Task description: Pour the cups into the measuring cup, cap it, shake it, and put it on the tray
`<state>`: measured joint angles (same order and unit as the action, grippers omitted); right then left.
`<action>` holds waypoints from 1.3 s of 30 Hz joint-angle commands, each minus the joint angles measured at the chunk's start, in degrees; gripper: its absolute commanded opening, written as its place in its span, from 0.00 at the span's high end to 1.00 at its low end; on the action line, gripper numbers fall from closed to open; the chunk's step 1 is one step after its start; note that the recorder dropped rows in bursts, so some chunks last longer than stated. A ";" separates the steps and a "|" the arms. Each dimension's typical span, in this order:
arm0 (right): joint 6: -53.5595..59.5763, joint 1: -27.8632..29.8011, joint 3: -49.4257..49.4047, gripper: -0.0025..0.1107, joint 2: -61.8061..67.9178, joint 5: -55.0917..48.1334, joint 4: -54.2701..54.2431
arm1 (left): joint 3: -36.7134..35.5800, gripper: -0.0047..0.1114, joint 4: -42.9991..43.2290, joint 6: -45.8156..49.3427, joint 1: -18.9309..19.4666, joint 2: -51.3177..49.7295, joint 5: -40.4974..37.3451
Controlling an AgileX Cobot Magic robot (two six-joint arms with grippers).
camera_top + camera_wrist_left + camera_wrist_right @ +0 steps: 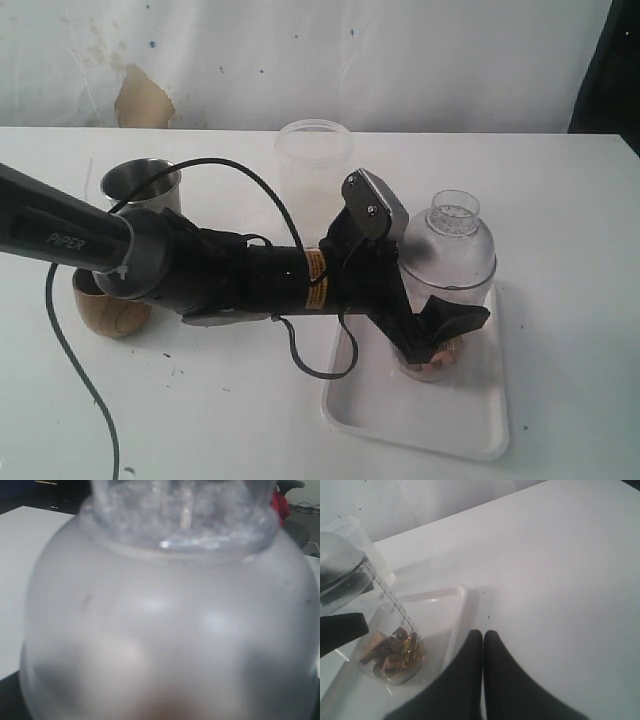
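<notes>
a white table [560,200] runs back to a scuffed wall [400,60]. at lower right of the exterior view the tray [420,415] carries the measuring cup [432,352], upright, its domed cap [450,245] on and brown and gold pieces [392,652] in the bottom. the left gripper [440,328] reaches in from the left, clamped around the cup's lower body. the right gripper [483,633] has its fingers pressed together, empty, beside the tray. at left stand the steel tumbler [140,185] and, below it, the wooden cup [105,312]. a frosted tub [313,150] sits top centre.
</notes>
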<state>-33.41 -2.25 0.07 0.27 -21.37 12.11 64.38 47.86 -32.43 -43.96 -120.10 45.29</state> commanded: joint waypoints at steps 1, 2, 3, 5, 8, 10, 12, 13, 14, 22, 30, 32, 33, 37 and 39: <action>0.20 -0.04 -0.07 0.98 -0.27 0.03 0.33 | 0.34 0.31 -1.23 -1.27 -0.14 0.77 2.73; 0.20 -0.04 -0.07 0.98 -0.27 0.03 0.33 | 0.34 0.27 -1.23 -2.10 -0.14 0.77 2.73; 0.20 -0.04 -0.07 0.98 -0.27 0.03 0.33 | 0.34 0.24 -1.23 -2.62 -0.14 0.77 2.73; 0.20 -0.04 -0.07 0.98 -0.27 0.03 0.33 | 0.34 0.14 -0.70 -3.93 -0.14 0.77 2.63; 0.20 -0.04 -0.07 0.98 -0.27 0.03 0.33 | 0.34 0.06 0.67 -4.87 -0.14 0.77 2.63; 0.20 -0.04 -0.07 0.98 -0.27 0.03 0.33 | 0.34 0.06 2.54 -5.02 -0.14 0.77 2.34; 0.20 -0.04 -0.07 0.98 -0.27 0.03 0.33 | 0.34 0.06 3.76 -5.14 -0.14 1.04 1.42; 0.20 -0.04 -0.07 0.98 -0.27 0.03 0.33 | 0.34 0.06 4.47 -5.59 -0.14 1.29 0.35; 0.20 -0.04 -0.07 0.98 -0.27 0.03 0.33 | 0.34 0.06 5.17 -6.39 -0.14 1.97 -1.05; 0.20 -0.04 -0.07 0.98 -0.27 0.03 0.33 | 0.23 0.06 20.78 -21.57 -0.14 9.42 -12.90; 0.20 -0.04 -0.07 0.98 -0.27 0.03 0.33 | 0.23 0.06 48.71 -49.07 0.12 14.03 -18.34; 0.20 -0.04 -0.07 0.98 -0.27 0.03 0.33 | 0.23 0.06 52.09 -56.33 1.44 15.68 -18.77; 0.20 -0.04 -0.07 0.98 -0.27 0.03 0.33 | -0.08 0.06 52.09 -57.07 2.23 16.22 -18.60; 0.20 -0.04 -0.07 0.98 -0.27 0.03 0.33 | -3.98 0.06 52.09 -59.87 7.19 19.83 -19.16; 0.20 -0.04 -0.07 0.98 -0.27 0.03 0.33 | -6.19 0.06 52.09 -61.14 9.66 21.65 -19.16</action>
<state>-33.41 -2.25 0.07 0.27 -21.37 12.11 60.78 99.46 -91.42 -36.99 -101.04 26.68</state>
